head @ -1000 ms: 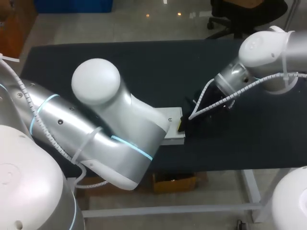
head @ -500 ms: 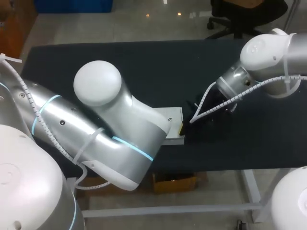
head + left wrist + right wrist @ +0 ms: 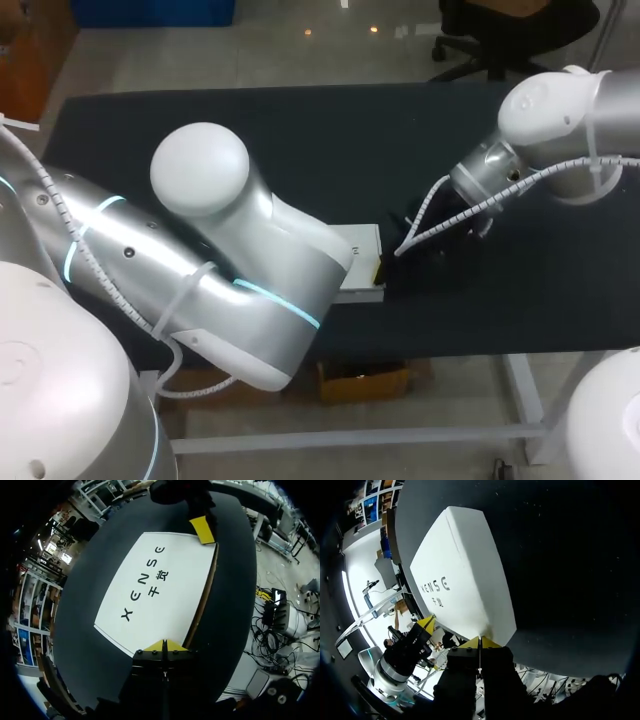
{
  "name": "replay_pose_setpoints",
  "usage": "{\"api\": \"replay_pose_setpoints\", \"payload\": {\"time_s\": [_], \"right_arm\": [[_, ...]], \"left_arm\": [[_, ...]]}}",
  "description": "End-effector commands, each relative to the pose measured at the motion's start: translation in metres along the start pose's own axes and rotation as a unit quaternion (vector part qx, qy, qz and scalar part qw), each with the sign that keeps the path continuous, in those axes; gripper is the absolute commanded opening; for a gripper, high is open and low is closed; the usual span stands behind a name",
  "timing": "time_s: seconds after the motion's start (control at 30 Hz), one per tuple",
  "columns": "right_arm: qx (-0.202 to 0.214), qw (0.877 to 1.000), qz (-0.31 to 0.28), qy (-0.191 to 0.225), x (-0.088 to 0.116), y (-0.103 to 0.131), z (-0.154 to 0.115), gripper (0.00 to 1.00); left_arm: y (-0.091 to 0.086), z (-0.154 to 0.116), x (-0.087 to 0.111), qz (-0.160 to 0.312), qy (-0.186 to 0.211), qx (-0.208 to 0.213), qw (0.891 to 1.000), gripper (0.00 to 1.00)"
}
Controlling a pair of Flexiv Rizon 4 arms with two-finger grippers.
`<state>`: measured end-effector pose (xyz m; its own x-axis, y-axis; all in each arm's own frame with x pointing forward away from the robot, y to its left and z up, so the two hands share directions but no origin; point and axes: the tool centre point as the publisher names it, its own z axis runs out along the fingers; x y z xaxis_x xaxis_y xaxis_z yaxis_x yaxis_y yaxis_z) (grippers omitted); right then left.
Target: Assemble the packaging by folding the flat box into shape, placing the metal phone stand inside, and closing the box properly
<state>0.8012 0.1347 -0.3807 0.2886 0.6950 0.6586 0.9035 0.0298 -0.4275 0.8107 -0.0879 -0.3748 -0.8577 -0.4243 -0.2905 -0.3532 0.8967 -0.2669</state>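
Dark tabletop (image 3: 330, 140): white box (image 3: 160, 580) between left hand (image 3: 164, 646) and right hand (image 3: 479, 642), both closed; best press ends evenly, avoid skewing.

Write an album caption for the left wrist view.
Closed left gripper at the near edge of the white box; right gripper at its far corner, dark table beneath.

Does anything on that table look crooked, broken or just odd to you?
Nothing looks spilled or damaged. The white box lies flat on the table, the left hand at one end and the right hand at the other. The one oddity: a brown strip along one long side, perhaps bare cardboard or an unclosed flap.
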Motion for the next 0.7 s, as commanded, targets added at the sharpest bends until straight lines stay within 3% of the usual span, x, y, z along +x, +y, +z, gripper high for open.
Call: {"api": "replay_pose_setpoints", "payload": {"time_s": [0.03,0.17,0.23,0.3,0.37,0.4,0.6,0.63,0.67,0.7], "right_arm": [[-0.011,1.000,-0.013,0.007,0.004,-0.001,-0.006,0.00],[-0.029,0.999,-0.033,0.017,0.015,-0.010,-0.018,0.00],[-0.037,0.998,-0.041,0.023,0.018,-0.012,-0.025,0.00],[-0.045,0.997,-0.048,0.030,0.021,-0.013,-0.032,0.00],[-0.055,0.996,-0.056,0.039,0.023,-0.014,-0.039,0.00],[-0.060,0.995,-0.062,0.043,0.023,-0.015,-0.043,0.00],[-0.102,0.986,-0.109,0.071,0.025,-0.015,-0.068,0.58],[-0.107,0.983,-0.123,0.079,0.025,-0.016,-0.072,0.82],[-0.117,0.981,-0.133,0.085,0.025,-0.016,-0.077,1.00],[-0.126,0.977,-0.147,0.091,0.025,-0.016,-0.081,1.00]], "left_arm": [[0.001,-0.006,0.004,0.004,-0.014,0.001,1.000,0.00],[-0.004,-0.018,0.004,0.006,-0.023,0.003,1.000,0.02],[-0.006,-0.022,0.005,0.007,-0.026,0.003,1.000,0.28],[-0.008,-0.025,0.006,0.006,-0.027,0.004,1.000,0.45],[-0.010,-0.028,0.007,0.004,-0.027,0.004,1.000,0.87],[-0.011,-0.029,0.008,0.000,-0.025,0.004,1.000,1.00],[-0.018,-0.041,0.014,-0.021,-0.014,0.003,1.000,1.00],[-0.019,-0.044,0.017,-0.022,-0.014,0.004,1.000,1.00],[-0.020,-0.046,0.019,-0.030,-0.010,0.002,0.999,1.00],[-0.021,-0.049,0.021,-0.037,-0.003,0.000,0.999,1.00]]}}
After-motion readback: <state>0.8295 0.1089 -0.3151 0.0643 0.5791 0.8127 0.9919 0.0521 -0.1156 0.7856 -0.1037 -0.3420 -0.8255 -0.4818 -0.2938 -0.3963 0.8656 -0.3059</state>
